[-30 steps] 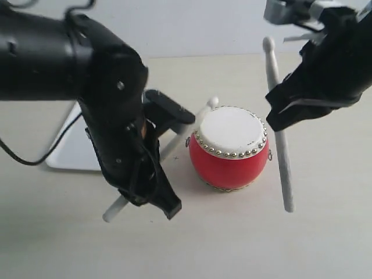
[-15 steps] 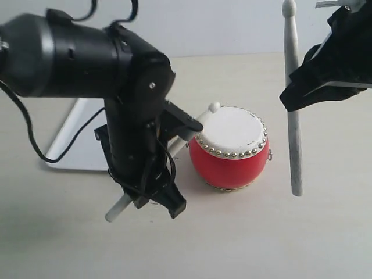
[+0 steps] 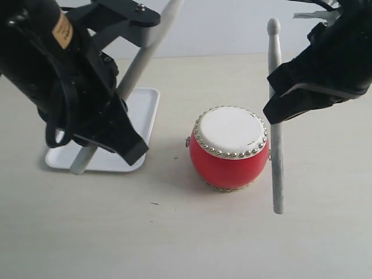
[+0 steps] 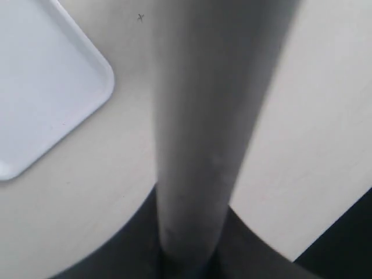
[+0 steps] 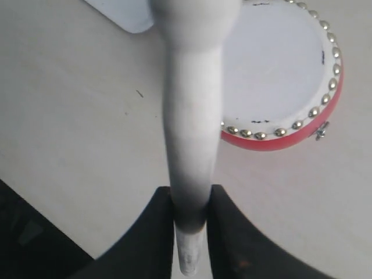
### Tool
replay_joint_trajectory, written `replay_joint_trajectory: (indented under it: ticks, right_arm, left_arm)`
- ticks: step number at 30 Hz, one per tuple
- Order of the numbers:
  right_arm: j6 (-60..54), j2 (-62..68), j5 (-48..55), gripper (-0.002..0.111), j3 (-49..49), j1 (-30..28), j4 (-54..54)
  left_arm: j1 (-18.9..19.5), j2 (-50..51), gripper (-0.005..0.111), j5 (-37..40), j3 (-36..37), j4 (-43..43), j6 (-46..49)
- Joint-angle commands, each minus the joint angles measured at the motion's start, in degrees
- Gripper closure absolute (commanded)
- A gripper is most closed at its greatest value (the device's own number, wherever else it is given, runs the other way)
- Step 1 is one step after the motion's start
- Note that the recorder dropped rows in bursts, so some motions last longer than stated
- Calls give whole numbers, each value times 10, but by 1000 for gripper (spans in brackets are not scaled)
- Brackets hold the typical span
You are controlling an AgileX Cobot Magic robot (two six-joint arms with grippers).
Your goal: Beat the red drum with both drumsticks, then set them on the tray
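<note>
Left hand [image 3: 123, 81] has swung up and away from the red drum [image 3: 229, 148]. A second ago it was low beside the drum, with the tip of the left drumstick [image 3: 145, 49] at the drum's rim. Now it is clamped on that stick above the tray [image 3: 145, 110]. The stick slants steeply, with its lower end down by the tray's near edge and its upper end out of the top of the exterior view. The right hand [image 3: 274, 102] has shifted little. It stays closed on the right drumstick [image 3: 276, 168], which hangs almost upright just beside the drum's right side, rounded tip up. In the right wrist view the jaws press on both sides of the shaft.

With the left stick off the drum and over the tray, the beating looks finished on that side and the put-down seems to be starting. The right stick probably still has to cross over to the tray.

The drum stands upright on the counter [image 3: 192, 232], near the tray but apart from it. Its body is glossy red, and its off-white drumhead [image 3: 231, 129] is ringed with silver studs [image 3: 232, 154]. Neither stick touches it.
</note>
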Motion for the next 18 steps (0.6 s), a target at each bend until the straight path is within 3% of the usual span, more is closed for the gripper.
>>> replay_joint_trajectory:
  ticks: [1, 11, 18]
  right_arm:
    - [-18, 17, -28, 108, -3, -2, 48]
    - [-122, 67, -72, 108, -21, -2, 257]
    - [-117, 164, -53, 108, -110, -1, 271]
  left_arm:
    - [17, -32, 107, 2, 27, 44, -20]
    - [164, -35, 107, -50, 81, 62, -54]
    - [188, -43, 107, -149, 114, 61, -61]
